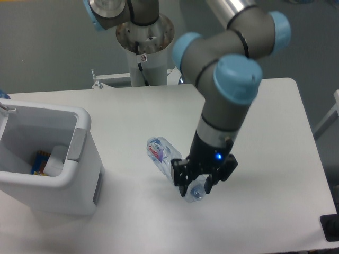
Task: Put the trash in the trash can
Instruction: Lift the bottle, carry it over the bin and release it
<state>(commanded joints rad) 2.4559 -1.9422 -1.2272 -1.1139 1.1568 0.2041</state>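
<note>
The trash in view is a crushed clear plastic bottle [163,154] with a blue-and-red label. It hangs tilted near the table's middle, its labelled end pointing up and left. My gripper [195,190] points down and is shut on the bottle's lower right end, which shows between the two black fingers [181,182]. The trash can [79,119] is a white bin with a grey tab [78,144], standing at the left edge, well left of the gripper.
Inside the bin lie a white piece [55,159] and an orange-and-blue packet [40,161]. The arm's base column [145,53] stands behind the table's far edge. A dark object [331,227] sits at the front right corner.
</note>
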